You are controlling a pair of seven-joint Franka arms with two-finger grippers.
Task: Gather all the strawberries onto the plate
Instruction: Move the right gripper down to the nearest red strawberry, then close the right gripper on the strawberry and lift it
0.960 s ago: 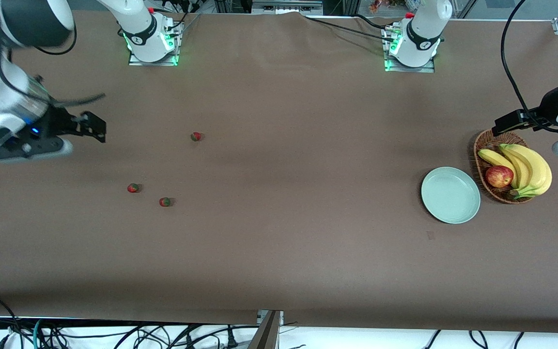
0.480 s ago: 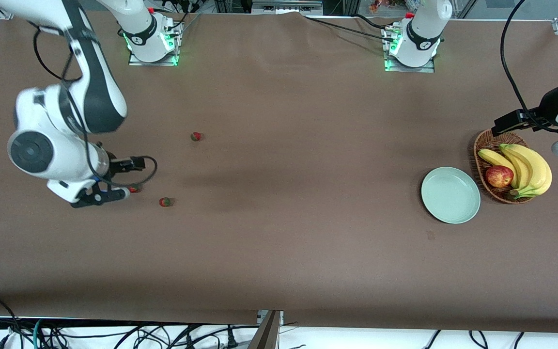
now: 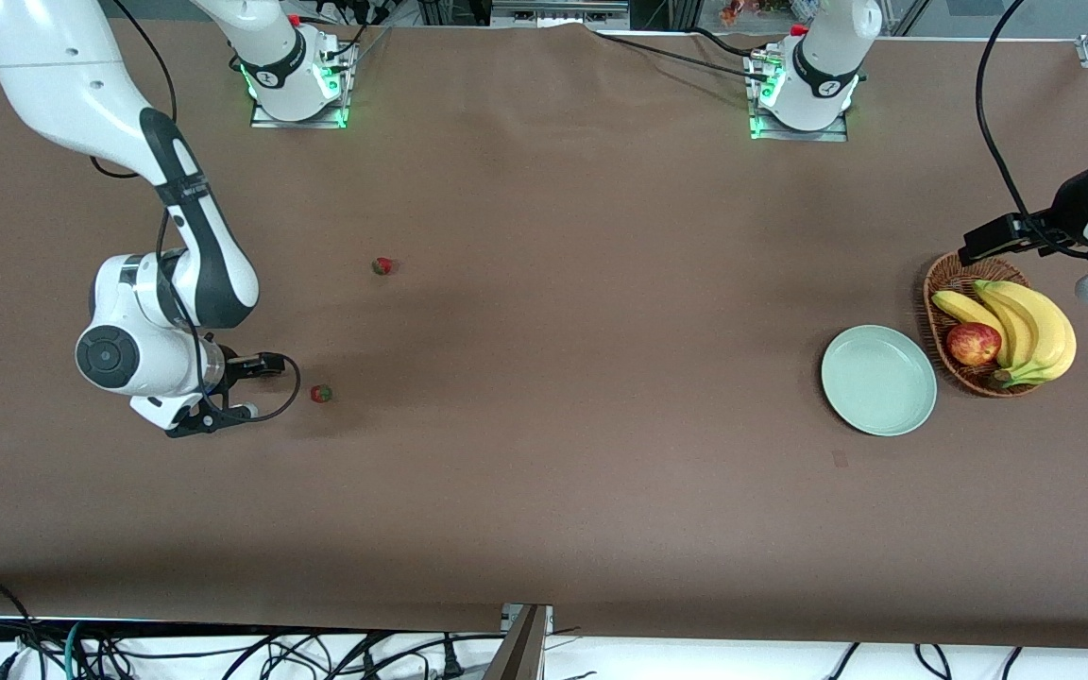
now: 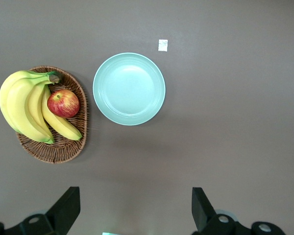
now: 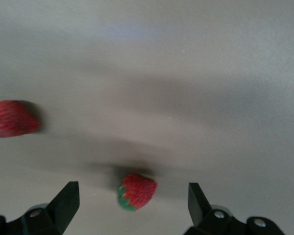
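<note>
In the front view, two strawberries show: one upper left of centre, one lower down. The third is hidden under the right gripper, low over the table at mid-left. The plate, empty, sits beside the basket at right, with the left gripper above.

The left wrist view shows one plate, one apple and a banana bunch; the jaws are spread wide, holding nothing.

The right wrist view reveals the hidden berry between wide, empty fingers, another at the left edge.
</note>
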